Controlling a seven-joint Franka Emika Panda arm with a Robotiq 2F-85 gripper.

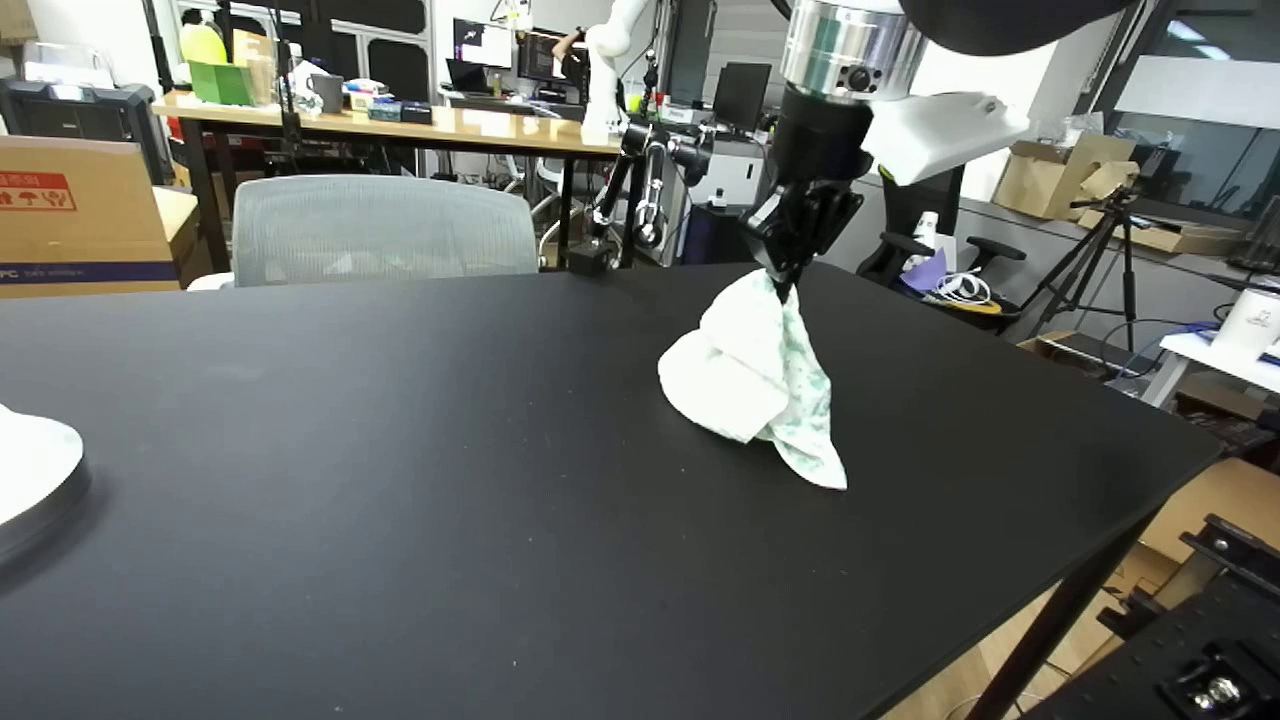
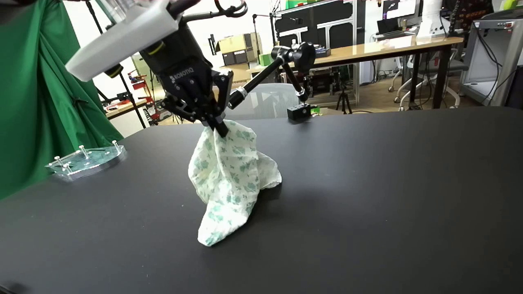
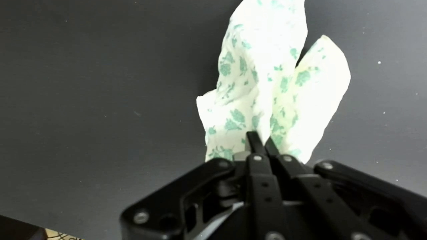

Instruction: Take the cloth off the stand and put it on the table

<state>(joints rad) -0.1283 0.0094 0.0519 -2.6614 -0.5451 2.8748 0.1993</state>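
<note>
The cloth (image 1: 735,365) is white with green flower prints. It hangs bunched from my gripper (image 1: 783,288) over the black table (image 1: 400,480), and its lower folds appear to touch the surface. In an exterior view the cloth (image 2: 231,179) shows its printed side, with my gripper (image 2: 218,128) pinching its top. In the wrist view the gripper (image 3: 262,137) has its fingertips close together on a fold of the cloth (image 3: 253,80). A black jointed stand (image 2: 300,112) is at the table's back edge, apart from the cloth; whether it is the task's stand I cannot tell.
A clear plate with upright bolts (image 2: 88,161) lies near the table's edge by the green curtain (image 2: 49,94). A white rounded object (image 1: 35,465) stands at the table's left in an exterior view. A grey chair (image 1: 385,230) is behind the table.
</note>
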